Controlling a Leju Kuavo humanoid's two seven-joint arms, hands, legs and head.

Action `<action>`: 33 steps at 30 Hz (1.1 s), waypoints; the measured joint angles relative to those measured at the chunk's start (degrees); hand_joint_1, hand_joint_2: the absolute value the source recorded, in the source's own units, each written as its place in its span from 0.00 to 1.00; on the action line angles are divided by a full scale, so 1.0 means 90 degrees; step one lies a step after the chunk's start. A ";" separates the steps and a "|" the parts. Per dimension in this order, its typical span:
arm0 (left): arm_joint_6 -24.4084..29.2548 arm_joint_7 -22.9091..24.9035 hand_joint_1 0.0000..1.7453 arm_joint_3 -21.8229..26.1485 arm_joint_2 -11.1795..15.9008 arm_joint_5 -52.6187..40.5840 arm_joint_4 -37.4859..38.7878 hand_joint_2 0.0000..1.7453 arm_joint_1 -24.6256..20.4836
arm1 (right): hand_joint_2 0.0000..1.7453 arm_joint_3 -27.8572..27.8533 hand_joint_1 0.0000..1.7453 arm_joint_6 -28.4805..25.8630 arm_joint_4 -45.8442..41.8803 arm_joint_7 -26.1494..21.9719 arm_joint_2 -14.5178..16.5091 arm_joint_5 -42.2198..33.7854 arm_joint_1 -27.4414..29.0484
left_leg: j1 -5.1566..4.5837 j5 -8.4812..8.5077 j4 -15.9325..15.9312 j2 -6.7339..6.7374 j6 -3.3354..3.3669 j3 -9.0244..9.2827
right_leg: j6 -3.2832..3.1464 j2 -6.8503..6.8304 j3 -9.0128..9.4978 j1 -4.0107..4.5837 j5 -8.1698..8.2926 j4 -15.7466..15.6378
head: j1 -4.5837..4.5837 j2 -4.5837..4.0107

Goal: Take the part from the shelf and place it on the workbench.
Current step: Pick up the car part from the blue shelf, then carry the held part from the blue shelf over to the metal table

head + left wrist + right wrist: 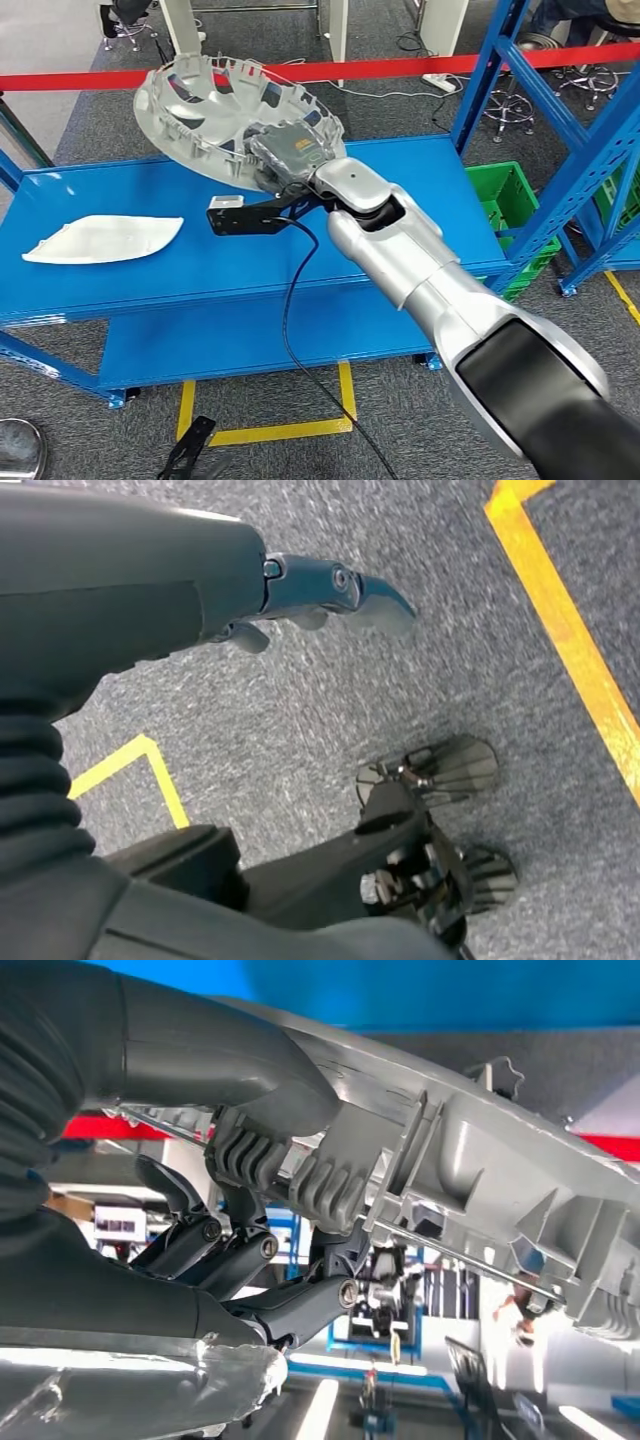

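Note:
A round grey plastic wheel cover [219,110] hangs tilted above the back of the blue workbench [226,260], inner side up. My right hand [290,155] grips its near rim. In the right wrist view the thick grey thumb [302,1175] presses on the cover's ribbed edge [483,1180] while the dark fingers [249,1260] clamp it from the other side. My left hand [332,590] hangs over the grey carpet, fingers stretched out and holding nothing.
A flat white curved part [102,238] lies on the workbench at the left. A blue shelf frame [573,150] with a green crate [513,205] stands at the right. Red tape [377,68] runs behind the bench. Yellow floor lines [272,425] mark the carpet.

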 joint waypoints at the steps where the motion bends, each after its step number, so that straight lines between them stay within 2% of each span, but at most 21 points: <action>1: 0.0017 0.0000 0.00 0.0009 0.0005 0.0007 0.0000 1.00 0.0004 | 1.00 0.0049 1.00 -0.0015 -0.0110 0.0024 -0.0030 -0.0043 0.0009 | 0.0000 0.0000 0.0000 0.0000 0.0000 -0.0001 | 0.0000 0.0000 -0.0001 0.0000 0.0000 0.0000 | 0.0000 0.0000; 8: 0.0046 -0.0001 0.00 0.0093 0.0029 0.0022 0.0000 1.00 0.0034 | 1.00 0.0316 1.00 -0.0058 -0.0778 0.0182 -0.0202 -0.0239 0.0045 | 0.0000 0.0001 0.0000 0.0000 -0.0001 -0.0002 | 0.0002 0.0001 -0.0004 0.0000 0.0002 0.0000 | -0.0002 0.0000; 18: 0.0216 0.0082 0.00 0.0146 0.0030 0.0054 0.0000 1.00 0.0066 | 1.00 0.0522 1.00 -0.0127 -0.1106 0.0245 -0.0371 -0.0367 0.0125 | -0.0004 -0.0003 0.0005 0.0000 0.0003 -0.0005 | 0.0005 0.0002 -0.0003 -0.0003 0.0002 -0.0003 | -0.0002 0.0000; 24: 0.0389 0.0134 0.00 0.0183 0.0033 0.0084 -0.0002 1.00 0.0071 | 1.00 0.0607 1.00 -0.0146 -0.1116 0.0258 -0.0396 -0.0460 0.0176 | -0.0026 -0.0041 0.0043 0.0000 0.0055 -0.0022 | 0.0045 0.0001 0.0002 -0.0023 -0.0008 -0.0011 | -0.0003 0.0000; 27: 0.0436 0.0129 0.00 0.0192 0.0020 0.0077 -0.0002 1.00 0.0067 | 1.00 0.0611 1.00 -0.0252 -0.1132 0.0248 -0.0403 -0.0497 0.0233 | -0.0008 -0.0008 0.0019 0.0008 0.0108 -0.0014 | 0.0101 0.0002 -0.0003 -0.0024 -0.0020 -0.0003 | -0.0002 0.0000; 28: 0.0441 0.0124 0.00 0.0196 0.0013 0.0069 -0.0002 1.00 0.0063 | 1.00 0.0611 1.00 -0.0328 -0.1148 0.0243 -0.0413 -0.0501 0.0262 | 0.0011 0.0014 -0.0002 0.0016 0.0126 -0.0006 | 0.0127 -0.0003 -0.0039 -0.0022 -0.0101 0.0080 | 0.0010 0.0000; 29: 0.0445 0.0120 0.00 0.0199 0.0006 0.0060 -0.0002 1.00 0.0059 | 1.00 0.0610 1.00 -0.0432 -0.1171 0.0238 -0.0425 -0.0494 0.0303 | 0.0031 0.0027 -0.0026 0.0024 0.0140 0.0001 | 0.0151 -0.0009 -0.0120 -0.0024 -0.0255 0.0275 | 0.0026 0.0000; 32: 0.0444 0.0114 0.00 0.0219 -0.0012 0.0041 -0.0002 1.00 0.0058 | 1.00 0.0608 1.00 -0.0837 -0.1263 0.0237 -0.0484 -0.0421 0.0502 | 0.0054 0.0036 -0.0032 0.0035 0.0147 -0.0002 | 0.0215 -0.0024 -0.0586 -0.0059 -0.0868 0.1430 | 0.0066 0.0000; 33: 0.0440 0.0114 0.00 0.0228 -0.0017 0.0036 -0.0002 1.00 0.0060 | 1.00 0.0606 1.00 -0.0971 -0.1305 0.0241 -0.0507 -0.0389 0.0586 | 0.0062 0.0040 -0.0031 0.0036 0.0141 -0.0005 | 0.0235 -0.0027 -0.0689 -0.0073 -0.0936 0.1695 | 0.0070 0.0000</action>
